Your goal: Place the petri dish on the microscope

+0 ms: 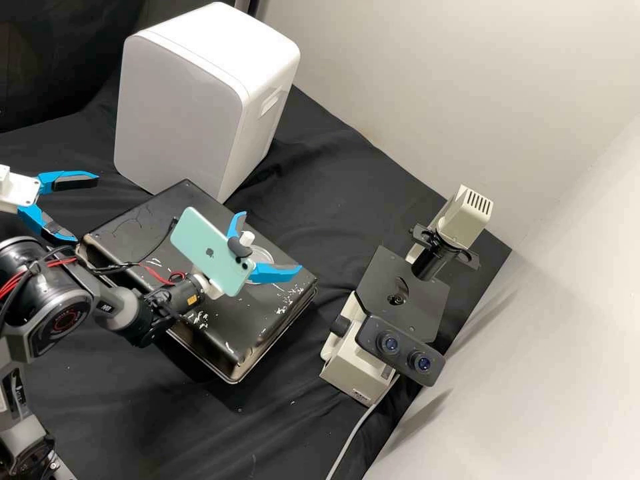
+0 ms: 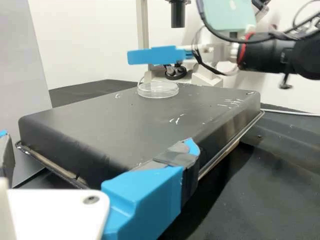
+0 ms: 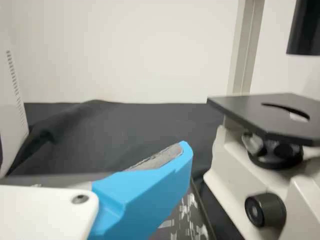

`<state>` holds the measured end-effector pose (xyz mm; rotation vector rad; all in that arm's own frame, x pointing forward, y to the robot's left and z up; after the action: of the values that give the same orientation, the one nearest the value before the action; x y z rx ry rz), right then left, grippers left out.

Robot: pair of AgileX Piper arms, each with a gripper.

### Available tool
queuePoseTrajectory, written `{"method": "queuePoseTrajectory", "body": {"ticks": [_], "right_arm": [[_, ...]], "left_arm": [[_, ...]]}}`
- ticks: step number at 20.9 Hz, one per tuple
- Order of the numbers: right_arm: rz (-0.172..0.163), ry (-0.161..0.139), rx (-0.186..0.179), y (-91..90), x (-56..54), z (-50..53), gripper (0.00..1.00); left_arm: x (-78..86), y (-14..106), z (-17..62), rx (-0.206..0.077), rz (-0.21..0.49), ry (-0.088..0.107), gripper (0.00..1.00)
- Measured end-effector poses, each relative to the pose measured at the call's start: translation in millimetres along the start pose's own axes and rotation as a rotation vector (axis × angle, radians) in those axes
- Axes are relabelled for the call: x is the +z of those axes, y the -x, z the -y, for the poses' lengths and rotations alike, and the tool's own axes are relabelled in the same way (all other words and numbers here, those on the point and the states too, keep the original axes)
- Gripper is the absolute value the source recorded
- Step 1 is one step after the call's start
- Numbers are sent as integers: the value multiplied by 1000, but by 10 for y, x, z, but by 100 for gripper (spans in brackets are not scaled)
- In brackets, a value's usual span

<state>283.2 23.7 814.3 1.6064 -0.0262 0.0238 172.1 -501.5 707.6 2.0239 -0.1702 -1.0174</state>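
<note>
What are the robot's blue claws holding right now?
Nothing. The left gripper and right gripper both have open jaws; the right hangs above the clear round petri dish on the black tray.

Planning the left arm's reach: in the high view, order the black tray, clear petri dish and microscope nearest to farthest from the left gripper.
1. Flat black tray, just beside the left gripper.
2. Clear round petri dish, on the tray's microscope-side part.
3. White-and-black microscope, farthest, by the wall.

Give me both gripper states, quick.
Left gripper: open, holding nothing.
Right gripper: open above the petri dish, not gripping it.
</note>
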Motion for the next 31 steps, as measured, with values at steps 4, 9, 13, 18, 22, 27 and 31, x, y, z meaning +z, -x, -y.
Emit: {"method": "queuePoseTrajectory", "body": {"ticks": [4,9,13,18,22,27,31], "right_arm": [[-30,0,20,247,50,41,100],[13,1,-39,402,147,177,100],[43,8,-92,397,210,309,100],[52,29,-94,337,232,408,100],[64,48,-93,233,274,461,100],[72,52,-84,122,305,492,100],[57,53,-69,36,291,492,100]], "left_arm": [[0,0,0,0,0,0,100],[0,0,0,0,0,0,100],[0,0,0,0,0,0,100],[0,0,0,0,0,0,100],[0,0,0,0,0,-2,100],[-1,-1,4,-2,0,-1,100],[-3,-9,25,-12,0,3,100]]}}
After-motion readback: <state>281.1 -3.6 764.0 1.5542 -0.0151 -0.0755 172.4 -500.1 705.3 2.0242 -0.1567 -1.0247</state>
